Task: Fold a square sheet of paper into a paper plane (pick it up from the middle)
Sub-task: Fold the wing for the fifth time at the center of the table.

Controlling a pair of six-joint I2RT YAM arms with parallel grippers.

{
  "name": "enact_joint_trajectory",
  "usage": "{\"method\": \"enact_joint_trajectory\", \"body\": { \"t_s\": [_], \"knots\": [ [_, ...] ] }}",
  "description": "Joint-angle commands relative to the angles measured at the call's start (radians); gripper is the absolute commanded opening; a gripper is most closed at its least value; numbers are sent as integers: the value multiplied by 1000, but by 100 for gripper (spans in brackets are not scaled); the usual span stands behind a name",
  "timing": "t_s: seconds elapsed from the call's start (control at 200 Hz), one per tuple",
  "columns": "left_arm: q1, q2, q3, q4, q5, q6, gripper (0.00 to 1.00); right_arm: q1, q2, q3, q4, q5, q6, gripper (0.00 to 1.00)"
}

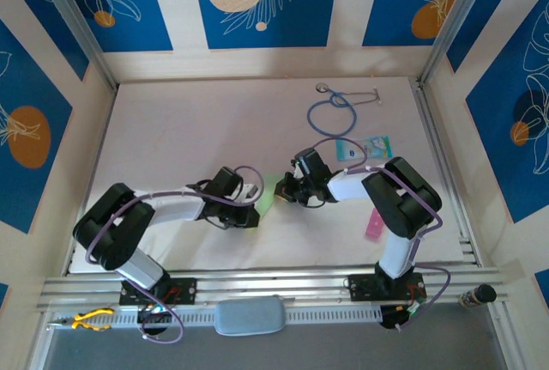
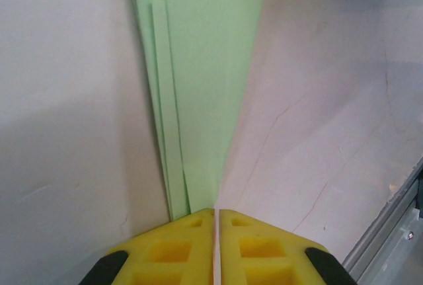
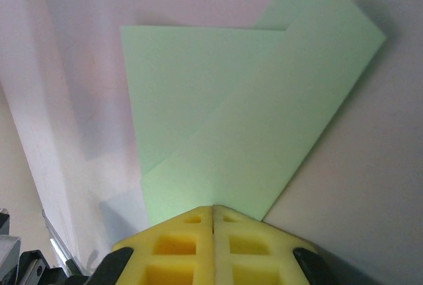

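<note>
White, faintly scuffed worktop (image 1: 171, 130) lies inside walls of blue panels printed with pale leaf outlines and orange discs. Between the two hands lies the sheet of paper (image 3: 231, 120), thin, matte and light green, already creased into flat overlapping layers. From the left hand (image 2: 216, 212) it reads as a long narrow wedge: its slim end meets the fingertips and its long axis runs straight away from them, widening as it goes, with stepped layer edges along the side left of the hand. From the right hand (image 3: 213, 209) it looks broad. One flap crosses another along a diagonal fold that rises from beside the fingertips, and a sharp corner points away to the hand's right. The left hand is slightly open; the right is closed, its yellow moulded fingers (image 2: 258, 245) pressed together with only a hairline seam. Whether that seam nips the paper's edge cannot be told, since the fingers hide the nearest part of the sheet. From above, the arms cover most of the paper, leaving a green sliver. Beyond the right hand lie a coiled stethoscope (image 1: 333, 112) and a teal-and-white card (image 1: 364, 148).
</note>
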State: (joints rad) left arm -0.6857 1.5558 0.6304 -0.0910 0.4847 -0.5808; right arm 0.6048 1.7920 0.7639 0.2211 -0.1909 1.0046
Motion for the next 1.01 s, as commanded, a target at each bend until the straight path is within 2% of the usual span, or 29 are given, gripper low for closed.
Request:
{"method": "enact_joint_trajectory", "body": {
  "t_s": [0.0,0.335,0.585,0.665,0.83,1.0],
  "knots": [
    [-8,-34,-47,-73,-22,-21,11,0,60,-16,-108,67,0,0],
    [-7,-111,-109,-108,-71,-36,0,2,61,-9,-111,64,0,0],
    [-6,-246,-56,-92,-117,-23,0,1,53,-2,-120,63,-4,0],
    [-5,-206,-13,-44,-63,-19,0,2,54,4,-122,62,-2,0],
    [-7,-21,110,34,30,-28,1,4,54,9,-129,60,-4,0],
    [-6,114,210,3,9,1,1,6,53,9,-131,59,-2,0]
  ]
}}
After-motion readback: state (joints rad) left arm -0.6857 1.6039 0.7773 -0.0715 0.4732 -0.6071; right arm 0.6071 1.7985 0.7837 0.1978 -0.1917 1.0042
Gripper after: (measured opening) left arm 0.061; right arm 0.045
